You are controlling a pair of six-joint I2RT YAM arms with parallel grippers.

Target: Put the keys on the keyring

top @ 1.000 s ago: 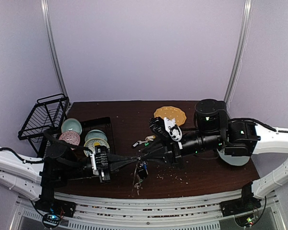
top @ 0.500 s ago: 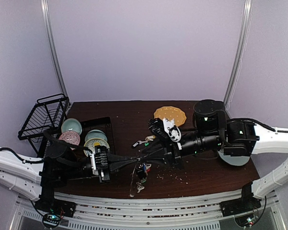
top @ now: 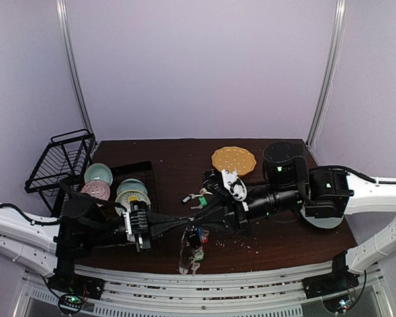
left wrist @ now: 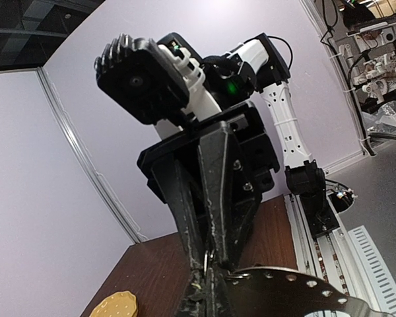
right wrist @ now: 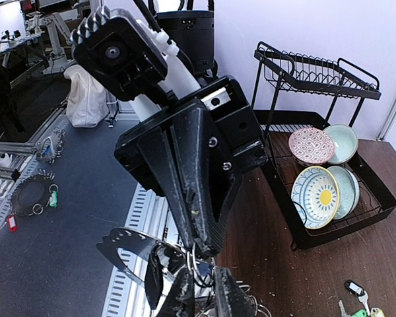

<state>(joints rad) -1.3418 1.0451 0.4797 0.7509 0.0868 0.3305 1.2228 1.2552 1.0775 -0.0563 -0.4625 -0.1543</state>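
My left gripper (top: 187, 222) and right gripper (top: 199, 216) meet tip to tip above the table's front middle. The keyring (top: 187, 256), a thin grey perforated ring, hangs below them with several keys, one with a blue tag (top: 197, 236). In the left wrist view my left gripper (left wrist: 210, 294) is shut on a small silver split ring at the keyring's (left wrist: 303, 289) edge. In the right wrist view my right gripper (right wrist: 204, 294) pinches wire rings beside the keyring (right wrist: 122, 241). Loose keys (top: 198, 195) with green, cream and black tags lie on the table behind.
A black tray (top: 145, 169) with several bowls sits at the left, a wire rack (top: 59, 158) behind it. The round orange dotted plate (top: 233, 158) lies at the back middle. A pale plate (top: 320, 221) lies under my right arm. Crumbs dot the table front.
The keyring and its keys have swung lower and toward the table's front edge. My right arm has shifted slightly left. Both grippers stay joined at the tips.
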